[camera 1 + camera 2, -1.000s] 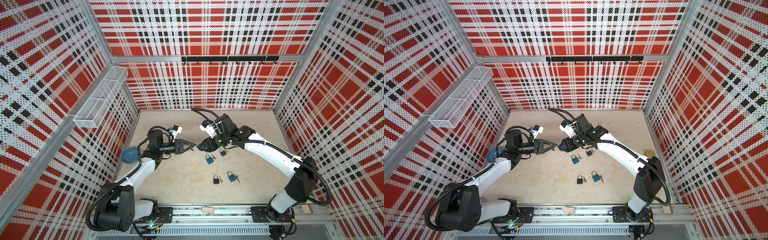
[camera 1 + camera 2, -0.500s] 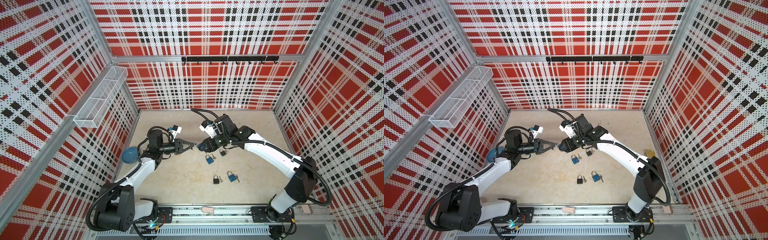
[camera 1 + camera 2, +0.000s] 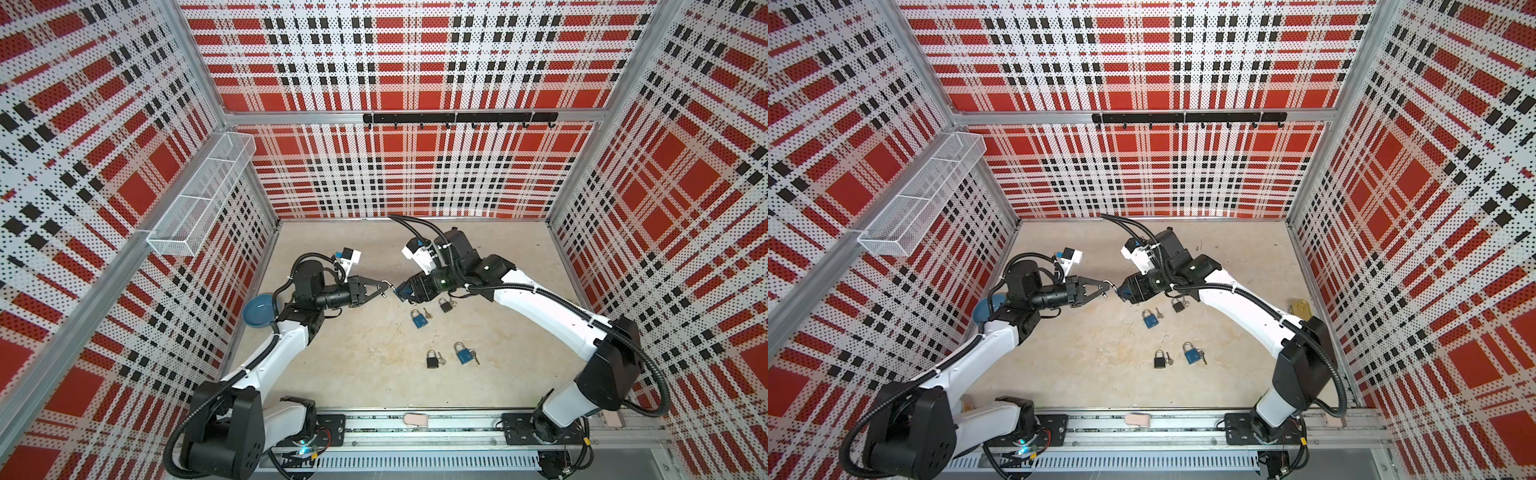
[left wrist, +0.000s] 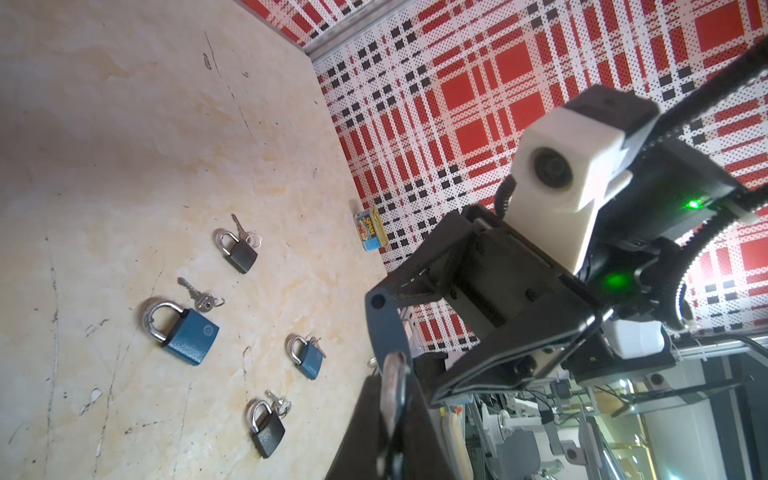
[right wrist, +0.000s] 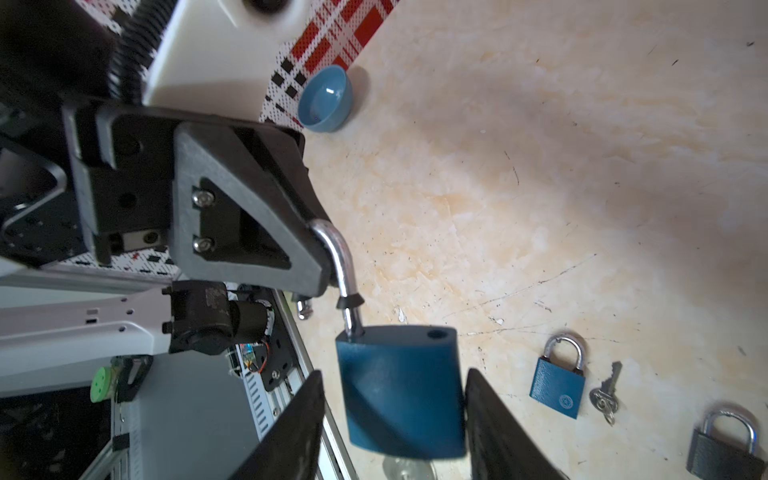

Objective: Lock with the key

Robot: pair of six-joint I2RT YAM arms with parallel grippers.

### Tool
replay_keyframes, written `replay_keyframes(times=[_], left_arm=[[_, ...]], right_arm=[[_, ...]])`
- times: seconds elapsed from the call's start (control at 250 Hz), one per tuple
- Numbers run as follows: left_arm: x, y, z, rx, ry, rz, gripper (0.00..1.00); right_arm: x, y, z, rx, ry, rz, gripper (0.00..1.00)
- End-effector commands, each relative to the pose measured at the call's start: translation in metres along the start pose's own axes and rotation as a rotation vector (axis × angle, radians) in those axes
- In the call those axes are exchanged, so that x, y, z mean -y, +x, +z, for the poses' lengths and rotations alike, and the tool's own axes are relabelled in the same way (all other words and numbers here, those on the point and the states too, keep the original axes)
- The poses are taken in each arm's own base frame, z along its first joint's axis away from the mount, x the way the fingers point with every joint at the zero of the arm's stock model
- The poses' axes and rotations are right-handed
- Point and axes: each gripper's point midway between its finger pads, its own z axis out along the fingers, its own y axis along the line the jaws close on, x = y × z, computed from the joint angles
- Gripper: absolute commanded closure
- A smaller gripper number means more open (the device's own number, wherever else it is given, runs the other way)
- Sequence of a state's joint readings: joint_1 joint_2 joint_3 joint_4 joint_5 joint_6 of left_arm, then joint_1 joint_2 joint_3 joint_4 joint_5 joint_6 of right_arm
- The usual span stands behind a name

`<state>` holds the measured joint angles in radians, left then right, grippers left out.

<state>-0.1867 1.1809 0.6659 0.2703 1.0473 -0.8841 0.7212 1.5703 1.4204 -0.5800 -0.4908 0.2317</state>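
A blue padlock (image 5: 399, 390) hangs in the air between the two grippers, and its silver shackle (image 5: 338, 257) is swung open, with one end out of its hole. My left gripper (image 3: 380, 289) (image 3: 1105, 289) (image 4: 392, 399) is shut on the shackle. My right gripper (image 3: 405, 291) (image 3: 1121, 292) (image 5: 392, 432) is open around the padlock's body; a gap shows at one finger (image 5: 291, 428). A blurred silver piece (image 5: 405, 469), seemingly the key's head, sticks out beneath the body.
Several other padlocks lie on the beige floor with keys beside them: blue (image 3: 419, 319), black (image 3: 445, 305), black (image 3: 432, 359) and blue (image 3: 462, 353). A blue bowl (image 3: 258, 309) sits by the left wall. A small tin (image 4: 370, 228) stands by the right wall. A wire basket (image 3: 199, 208) hangs on the left wall.
My left gripper has closed on the padlock's shackle. My right gripper's jaws have widened away from the padlock's body. Both arms stay in place.
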Motion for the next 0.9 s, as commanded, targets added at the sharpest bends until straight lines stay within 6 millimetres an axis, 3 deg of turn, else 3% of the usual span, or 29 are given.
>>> replay_keyframes(times=[0.0,0.176,0.512,0.896], left_arm=[[0.022,-0.02,-0.001,0.09,0.003,0.055,1.0],[0.043,-0.029,0.004,0.135,0.011,0.067,1.0],[0.082,-0.043,-0.002,0.226,0.046,0.071,1.0],[0.111,-0.036,0.005,0.213,0.096,0.065,1.0]], right_arm=[[-0.025,-0.025,-0.028,0.139,-0.071,-0.073,0.43],[-0.03,-0.022,-0.038,0.187,-0.08,-0.098,0.34],[-0.022,-0.023,-0.044,0.27,-0.04,-0.181,0.33],[-0.038,-0.041,-0.045,0.325,-0.116,-0.234,0.47]])
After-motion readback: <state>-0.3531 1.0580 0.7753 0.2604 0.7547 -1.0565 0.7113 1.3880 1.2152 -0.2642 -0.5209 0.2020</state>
